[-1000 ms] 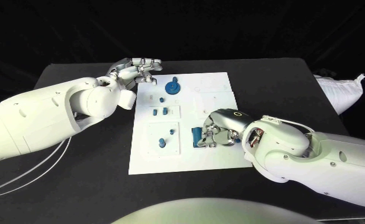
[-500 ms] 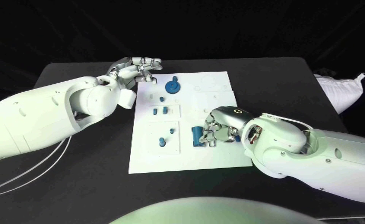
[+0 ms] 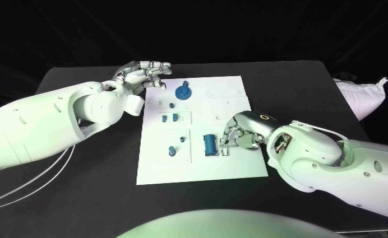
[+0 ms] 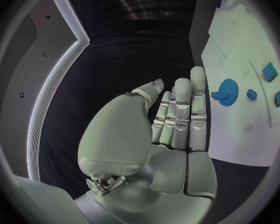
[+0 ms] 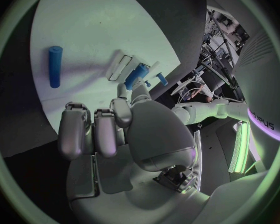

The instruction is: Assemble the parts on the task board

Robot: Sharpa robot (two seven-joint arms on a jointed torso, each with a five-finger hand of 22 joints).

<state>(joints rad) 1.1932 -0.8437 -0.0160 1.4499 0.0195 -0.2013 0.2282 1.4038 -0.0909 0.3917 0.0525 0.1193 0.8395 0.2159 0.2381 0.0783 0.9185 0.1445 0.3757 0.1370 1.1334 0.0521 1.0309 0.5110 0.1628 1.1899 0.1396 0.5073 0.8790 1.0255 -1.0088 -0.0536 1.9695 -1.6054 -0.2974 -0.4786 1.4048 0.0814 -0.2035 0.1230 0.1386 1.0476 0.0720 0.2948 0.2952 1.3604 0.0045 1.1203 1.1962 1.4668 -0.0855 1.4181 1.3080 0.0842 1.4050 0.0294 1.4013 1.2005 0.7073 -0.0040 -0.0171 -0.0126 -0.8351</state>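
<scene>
1. On the black table [image 3: 97,187] lies the white task board [image 3: 230,162], with small blue parts spread across it: a gear [image 3: 184,91] toward its far end, a few small pieces in its middle, and a cylinder [image 3: 209,144] lying flat in its near half.
2. Right hand [image 3: 239,133] is well above the board, to one side of the cylinder, fingers curled in and holding nothing. No fingertip touches the cylinder.
3. Left hand [image 3: 146,75] hovers at the board's far left corner, near the gear, fingers apart and empty.
4. Risk: the cylinder lies on its side, so a glancing touch from the right hand would likely roll it away or off its marked spot.
5. Risk: once the right hand is lowered to the board, pressing down could shift the whole board and disturb the small pieces.
6. Risk: the left hand, reaching in, might brush the gear out of place.
</scene>
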